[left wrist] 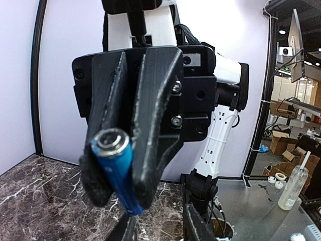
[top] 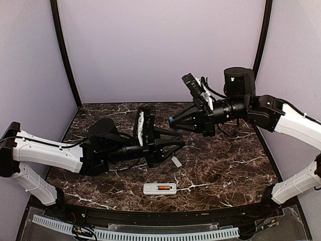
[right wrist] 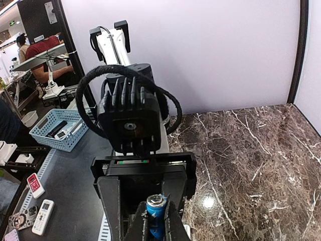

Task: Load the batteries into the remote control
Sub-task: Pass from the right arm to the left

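The white remote control (top: 152, 189) lies near the table's front edge with its recess up. An orange-red battery (top: 163, 188) sits in that recess. Above the table's middle my right gripper (top: 173, 122) (right wrist: 158, 228) is shut on the blue battery (top: 171, 120) (right wrist: 156, 213) (left wrist: 118, 170), pinching it along its side with its metal end showing. My left gripper (top: 179, 139) (left wrist: 160, 228) faces it nose to nose, just below. Its jaws stand apart, and the battery's lower end hangs close to one left finger (left wrist: 123, 228). Whether they touch I cannot tell.
A small loose white cover piece (top: 176, 161) lies on the dark marble table (top: 225, 165) between the grippers and the remote. Pale walls close the back and sides. Beyond the table stand a blue basket (right wrist: 55, 130) and a clear bottle (left wrist: 293, 186).
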`<state>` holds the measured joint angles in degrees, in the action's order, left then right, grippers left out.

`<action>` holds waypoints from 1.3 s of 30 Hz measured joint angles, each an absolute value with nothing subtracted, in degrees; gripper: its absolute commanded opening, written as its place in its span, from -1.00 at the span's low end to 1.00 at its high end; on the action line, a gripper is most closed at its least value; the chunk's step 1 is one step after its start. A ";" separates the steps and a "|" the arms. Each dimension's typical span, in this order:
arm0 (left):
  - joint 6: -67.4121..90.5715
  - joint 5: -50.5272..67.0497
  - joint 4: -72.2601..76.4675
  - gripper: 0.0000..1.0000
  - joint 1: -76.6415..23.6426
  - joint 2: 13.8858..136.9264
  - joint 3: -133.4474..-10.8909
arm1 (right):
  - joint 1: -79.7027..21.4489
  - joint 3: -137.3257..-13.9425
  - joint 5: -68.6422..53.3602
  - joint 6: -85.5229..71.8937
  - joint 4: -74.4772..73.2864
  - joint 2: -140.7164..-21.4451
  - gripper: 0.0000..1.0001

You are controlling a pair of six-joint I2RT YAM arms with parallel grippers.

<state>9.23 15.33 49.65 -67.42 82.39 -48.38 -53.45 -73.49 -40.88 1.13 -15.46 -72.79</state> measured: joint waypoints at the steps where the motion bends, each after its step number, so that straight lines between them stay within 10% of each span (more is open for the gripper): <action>1: 9.21 15.27 49.87 -0.45 -67.42 82.39 -48.38 | -53.45 -73.49 -40.84 1.08 -15.44 -72.60 -1.00; 9: 8.51 15.00 51.13 -0.26 -67.42 82.39 -48.62 | -53.45 -72.73 -39.62 1.02 -15.46 -71.55 -1.00; 31: 7.55 12.84 51.70 -1.00 -67.42 82.39 -49.78 | -53.45 -71.75 -39.62 1.85 -14.92 -70.81 -1.00; 39: 7.16 13.04 52.71 -1.00 -67.40 82.39 -49.78 | -53.45 -71.16 -40.69 0.23 -13.26 -70.76 -0.40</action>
